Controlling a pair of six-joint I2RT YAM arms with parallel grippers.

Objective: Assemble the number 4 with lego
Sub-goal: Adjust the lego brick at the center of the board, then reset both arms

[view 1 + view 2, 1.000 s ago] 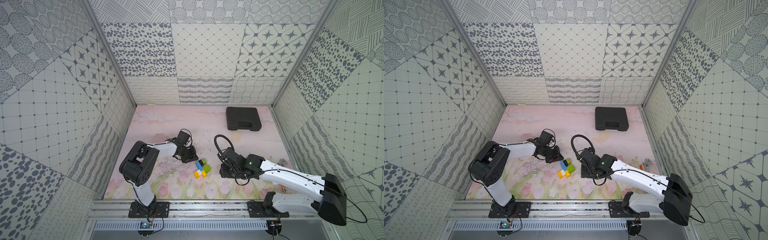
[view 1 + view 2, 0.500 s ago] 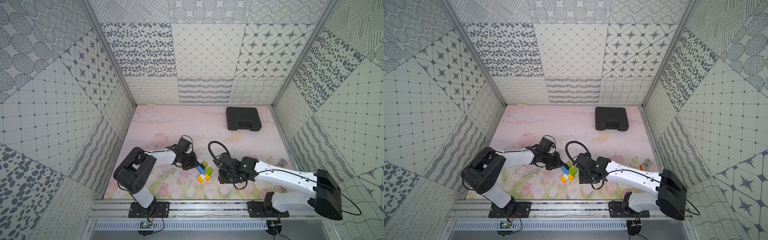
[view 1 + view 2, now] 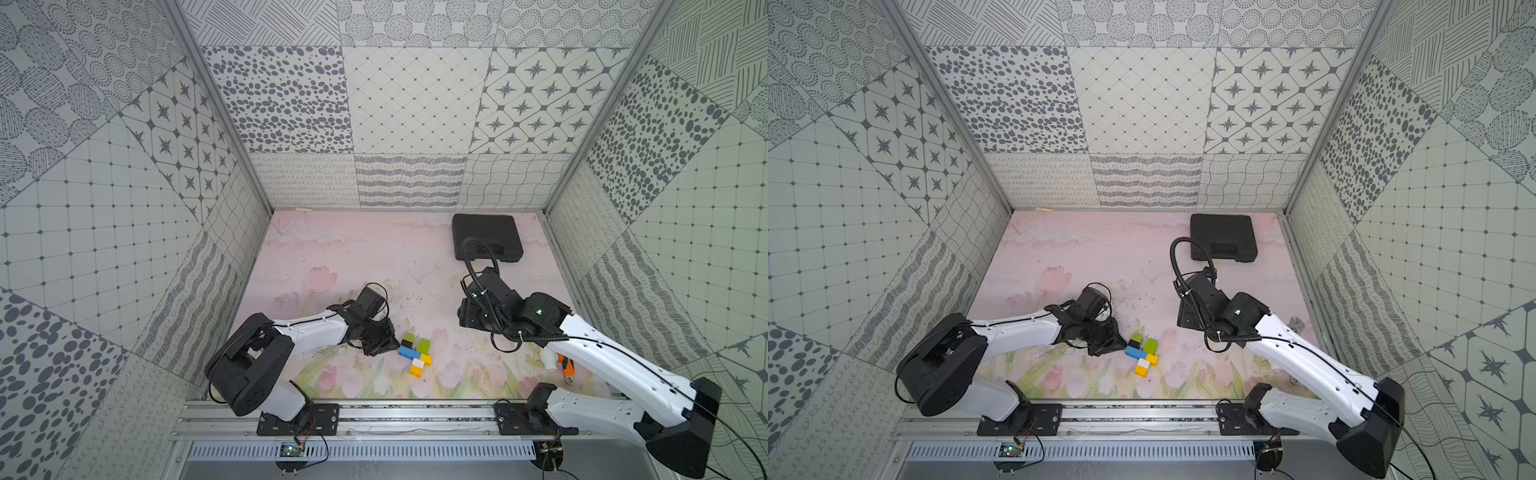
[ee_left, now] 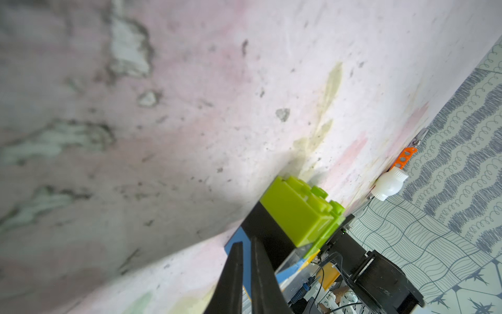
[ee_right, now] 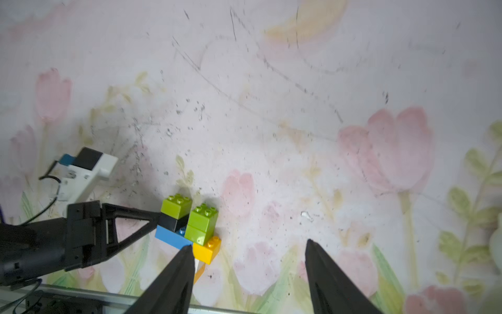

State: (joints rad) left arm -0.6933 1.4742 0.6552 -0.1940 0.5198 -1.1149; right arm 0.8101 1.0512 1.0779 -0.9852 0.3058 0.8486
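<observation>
The number 4 (image 3: 415, 353) (image 3: 1142, 355) lies flat on the flowered mat near the front, made of lego in lime green, black, blue, yellow-orange and white. My left gripper (image 3: 390, 345) (image 3: 1115, 345) is shut, its tips against the figure's black brick (image 5: 173, 221). In the left wrist view the left gripper (image 4: 245, 244) shows blue between its nearly closed fingers, with a green brick (image 4: 296, 212) just beyond. My right gripper (image 5: 249, 244) (image 3: 467, 318) stands open and empty, off to the figure's right. In the right wrist view one fingertip (image 5: 190, 247) partly hides the white brick.
A large black case (image 3: 486, 243) lies at the back right. A white pipe fitting (image 3: 548, 359) (image 4: 389, 186) and an orange tool (image 3: 567, 365) (image 4: 404, 157) lie by the right wall, partly under my right arm. The metal rail (image 3: 415, 415) runs along the front.
My right gripper has opened and drawn back to the right, away from the figure. The figure and my left gripper have shifted slightly toward the front.
</observation>
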